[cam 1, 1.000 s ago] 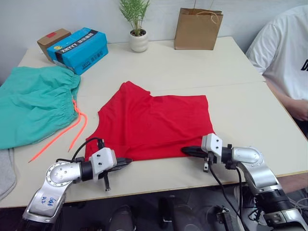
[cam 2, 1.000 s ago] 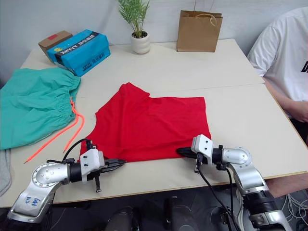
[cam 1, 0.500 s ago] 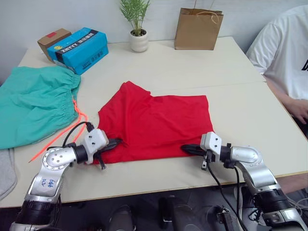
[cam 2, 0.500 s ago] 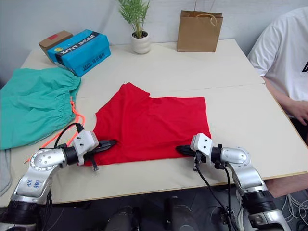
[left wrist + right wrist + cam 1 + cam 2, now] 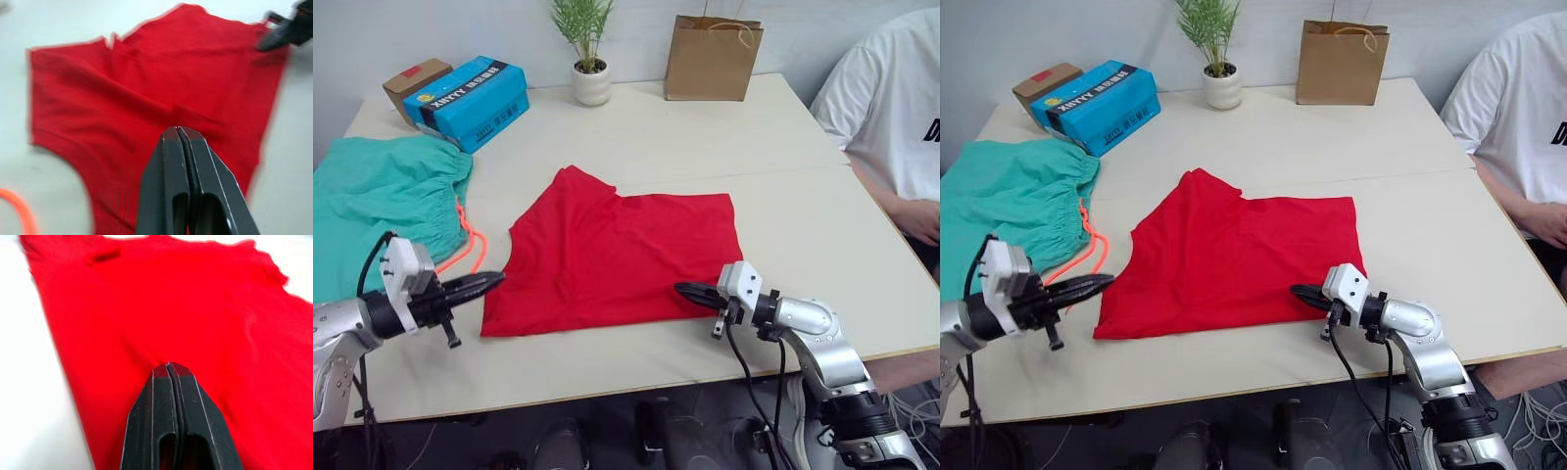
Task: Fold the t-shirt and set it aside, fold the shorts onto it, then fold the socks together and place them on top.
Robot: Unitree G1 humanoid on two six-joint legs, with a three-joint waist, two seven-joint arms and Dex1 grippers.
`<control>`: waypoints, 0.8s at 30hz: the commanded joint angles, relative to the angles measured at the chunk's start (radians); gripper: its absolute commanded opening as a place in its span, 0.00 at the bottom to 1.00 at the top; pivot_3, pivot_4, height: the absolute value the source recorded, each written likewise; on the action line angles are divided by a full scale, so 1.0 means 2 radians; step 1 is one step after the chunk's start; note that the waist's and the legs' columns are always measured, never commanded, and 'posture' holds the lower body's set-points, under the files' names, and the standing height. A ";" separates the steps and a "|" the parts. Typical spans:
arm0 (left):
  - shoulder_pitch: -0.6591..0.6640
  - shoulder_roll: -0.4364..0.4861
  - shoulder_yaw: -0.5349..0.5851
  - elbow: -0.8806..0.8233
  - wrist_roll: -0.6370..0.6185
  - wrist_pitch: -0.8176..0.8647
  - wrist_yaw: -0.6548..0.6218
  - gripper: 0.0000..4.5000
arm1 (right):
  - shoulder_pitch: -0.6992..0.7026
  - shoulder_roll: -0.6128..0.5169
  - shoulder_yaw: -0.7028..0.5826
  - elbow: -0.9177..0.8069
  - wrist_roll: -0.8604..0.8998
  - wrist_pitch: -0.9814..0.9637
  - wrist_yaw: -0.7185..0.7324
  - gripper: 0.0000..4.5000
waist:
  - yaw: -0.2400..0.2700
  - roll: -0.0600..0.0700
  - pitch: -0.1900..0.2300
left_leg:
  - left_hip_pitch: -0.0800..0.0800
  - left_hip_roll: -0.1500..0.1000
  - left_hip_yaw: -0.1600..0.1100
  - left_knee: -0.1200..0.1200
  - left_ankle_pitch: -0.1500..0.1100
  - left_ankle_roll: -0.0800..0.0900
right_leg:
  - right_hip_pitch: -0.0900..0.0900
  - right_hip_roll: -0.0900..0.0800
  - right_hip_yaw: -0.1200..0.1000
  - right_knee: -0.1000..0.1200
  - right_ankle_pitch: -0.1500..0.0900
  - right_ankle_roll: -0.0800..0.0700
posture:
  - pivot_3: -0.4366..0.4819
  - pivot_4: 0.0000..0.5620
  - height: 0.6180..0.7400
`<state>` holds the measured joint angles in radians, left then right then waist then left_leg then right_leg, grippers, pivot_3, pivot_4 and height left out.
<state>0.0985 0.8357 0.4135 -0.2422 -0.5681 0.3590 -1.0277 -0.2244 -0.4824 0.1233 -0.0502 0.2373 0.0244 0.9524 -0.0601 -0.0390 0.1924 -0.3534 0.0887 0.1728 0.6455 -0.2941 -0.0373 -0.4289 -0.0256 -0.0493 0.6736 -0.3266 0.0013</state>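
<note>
While the shirt (image 5: 617,255) lies partly folded mid-table, the left gripper (image 5: 487,283) sits just off its near-left edge, fingers pressed together on nothing. The right gripper (image 5: 690,291), also clenched, rests on the near-right hem, whether pinching cloth I cannot tell. For a neat fold, both should grip matching corners and carry them over evenly.

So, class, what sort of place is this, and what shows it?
Probably an office or lab room: a plain work table holding a blue cardboard box, a brown paper bag and a small potted plant.
</note>
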 commanded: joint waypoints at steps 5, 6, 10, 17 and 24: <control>0.022 -0.087 -0.096 -0.078 0.078 -0.030 0.096 0.01 | 0.010 0.057 0.053 -0.011 -0.049 -0.006 -0.064 0.00 | 0.003 0.000 -0.001 | -0.001 -0.001 -0.001 0.000 -0.001 0.002 | 0.000 0.000 0.000 0.000 0.000 0.000 | 0.48 0.27 1.00; 0.025 -0.093 -0.100 -0.075 0.085 -0.031 0.104 0.01 | 0.011 0.060 0.050 -0.004 -0.057 -0.012 -0.075 0.00 | 0.003 -0.001 -0.001 | -0.001 0.000 -0.001 0.000 -0.001 0.002 | 0.000 0.000 0.000 0.000 0.000 0.000 | 0.48 0.27 1.00; 0.024 -0.120 -0.108 -0.043 0.128 -0.046 0.163 0.01 | 0.010 0.059 0.042 0.034 -0.089 -0.042 -0.116 0.00 | 0.002 -0.001 -0.001 | -0.001 -0.001 0.000 0.000 -0.001 0.002 | 0.000 0.000 0.000 -0.001 0.000 0.000 | 0.48 0.27 1.00; 0.040 -0.144 -0.072 -0.008 0.150 -0.044 0.228 0.01 | 0.022 0.019 -0.043 0.063 -0.077 -0.057 -0.160 0.00 | 0.004 -0.001 -0.002 | 0.000 -0.001 -0.001 0.000 -0.001 0.003 | 0.000 0.000 0.000 -0.001 0.000 0.000 | 0.48 0.27 1.00; 0.048 -0.142 -0.066 0.008 0.147 -0.054 0.218 0.01 | 0.050 -0.020 -0.118 0.131 -0.048 -0.094 -0.158 0.00 | 0.003 -0.002 -0.003 | 0.000 -0.001 -0.001 0.000 -0.002 0.004 | 0.001 0.000 0.000 -0.002 0.001 0.001 | 0.48 0.27 1.00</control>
<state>0.1801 0.5495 0.2763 -0.2385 -0.2726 0.2522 -0.5876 -0.1401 -0.5087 -0.0756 0.1696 0.1235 -0.1537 0.6370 -0.0535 -0.0429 0.1863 -0.3528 0.0869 0.1717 0.6454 -0.2974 -0.0299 -0.4258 -0.0262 -0.0489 0.6696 -0.3255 0.0024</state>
